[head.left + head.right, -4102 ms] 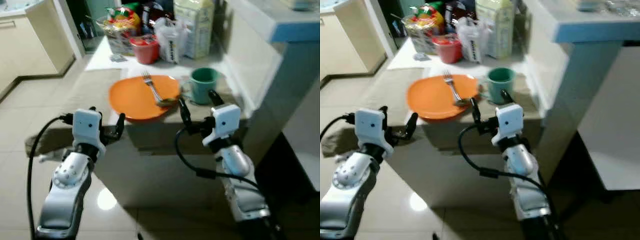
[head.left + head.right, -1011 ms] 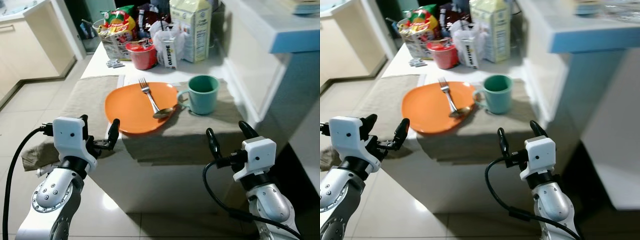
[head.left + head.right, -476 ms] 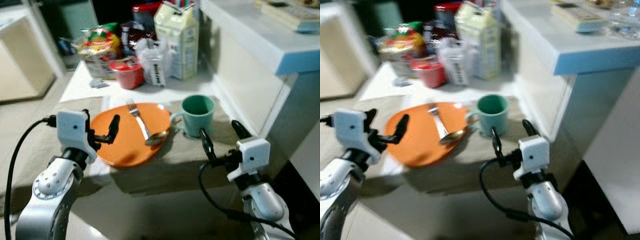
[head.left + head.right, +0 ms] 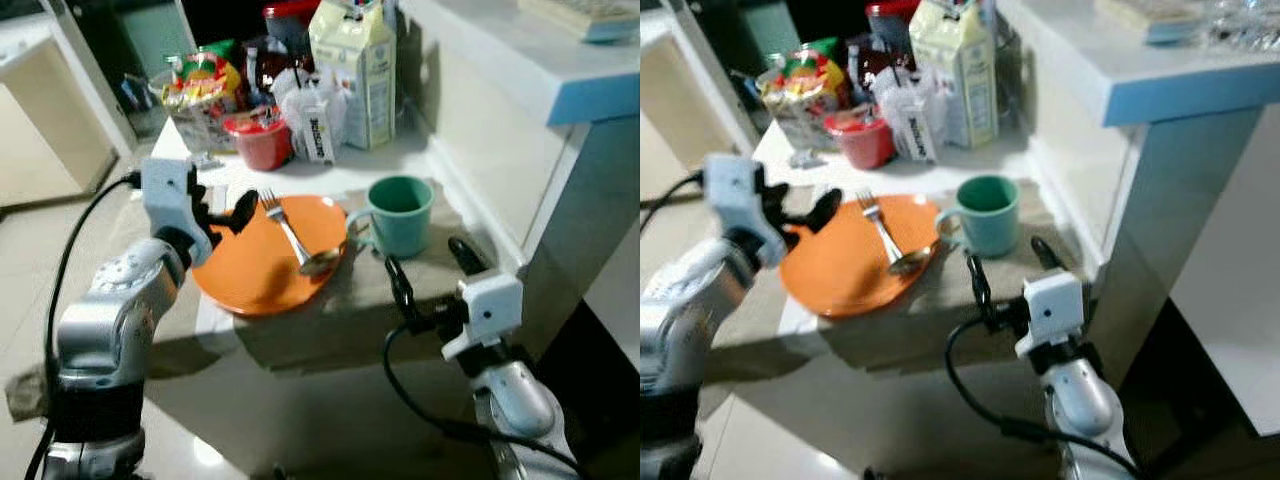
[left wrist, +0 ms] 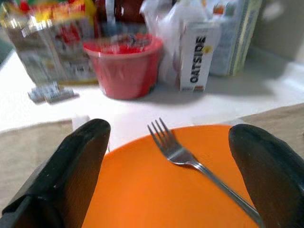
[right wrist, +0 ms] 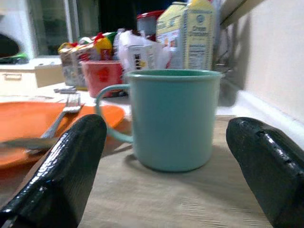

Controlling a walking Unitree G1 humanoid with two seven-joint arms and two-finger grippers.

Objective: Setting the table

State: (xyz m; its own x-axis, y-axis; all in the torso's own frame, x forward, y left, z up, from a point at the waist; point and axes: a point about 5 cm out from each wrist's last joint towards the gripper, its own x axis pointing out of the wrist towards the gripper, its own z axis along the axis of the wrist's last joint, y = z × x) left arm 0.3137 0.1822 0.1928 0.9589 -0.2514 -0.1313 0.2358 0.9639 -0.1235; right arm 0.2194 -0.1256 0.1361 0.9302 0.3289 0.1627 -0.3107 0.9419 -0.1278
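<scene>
Fingers, right: right gripper [image 4: 430,278] hovers at the near edge of the bench [image 4: 300,335], its fingers spread wide and empty, lined up on the green mug [image 4: 398,215] as if to take it by the body.

Fingers, left: left gripper [image 4: 225,212] is raised over the far-left rim of the orange plate [image 4: 255,270], fingers [image 5: 71,166] likewise parted with nothing between them, the fork's tines framed in the gap.

Place setting: plate sits on a tan placemat [image 4: 970,290] near the bench's front edge; a fork [image 5: 190,159] and a spoon [image 4: 322,263] lie across it, the spoon's bowl at the rim nearest the mug. Cutlery on the plate suggests it awaits laying out beside it.

Mug: upright just beside the plate on the mat, handle turned toward the plate, within the right arm's easy reach.

Back of bench: red cup [image 5: 123,66], an oat-drink carton [image 5: 199,59], a tall cream crackers box and snack packets [image 4: 200,95] crowd the far end, well apart from the setting, leaving the front free for work.
</scene>
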